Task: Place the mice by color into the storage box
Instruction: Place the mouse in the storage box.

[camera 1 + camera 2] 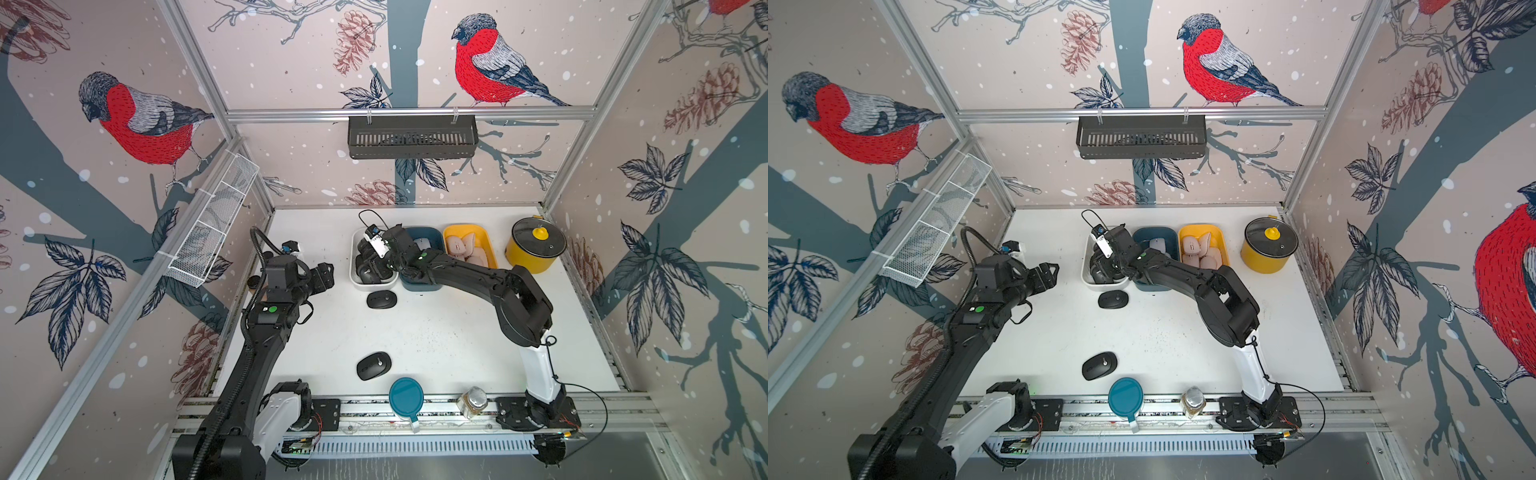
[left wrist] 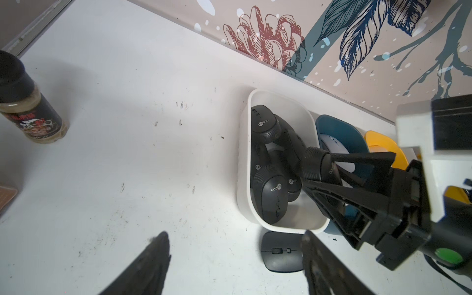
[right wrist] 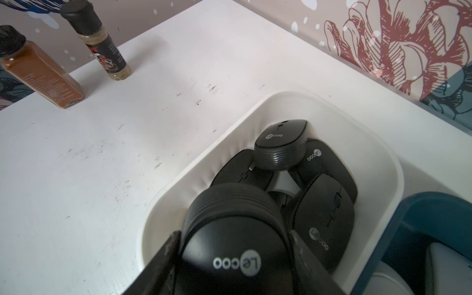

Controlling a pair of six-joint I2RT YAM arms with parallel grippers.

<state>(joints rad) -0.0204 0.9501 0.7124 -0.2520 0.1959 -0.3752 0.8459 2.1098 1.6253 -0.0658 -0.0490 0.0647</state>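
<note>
My right gripper is shut on a black mouse, held just above the white bin, which has several black mice piled inside. The blue bin beside it holds two white mice, and the yellow bin holds pink mice. Two black mice lie on the table: one in front of the white bin, one near the front edge. My left gripper hovers open and empty left of the white bin.
A yellow pot with a glass lid stands at the back right. A teal lid and a glass jar sit on the front rail. Spice bottles stand at the table's left edge. A wire basket hangs on the left wall.
</note>
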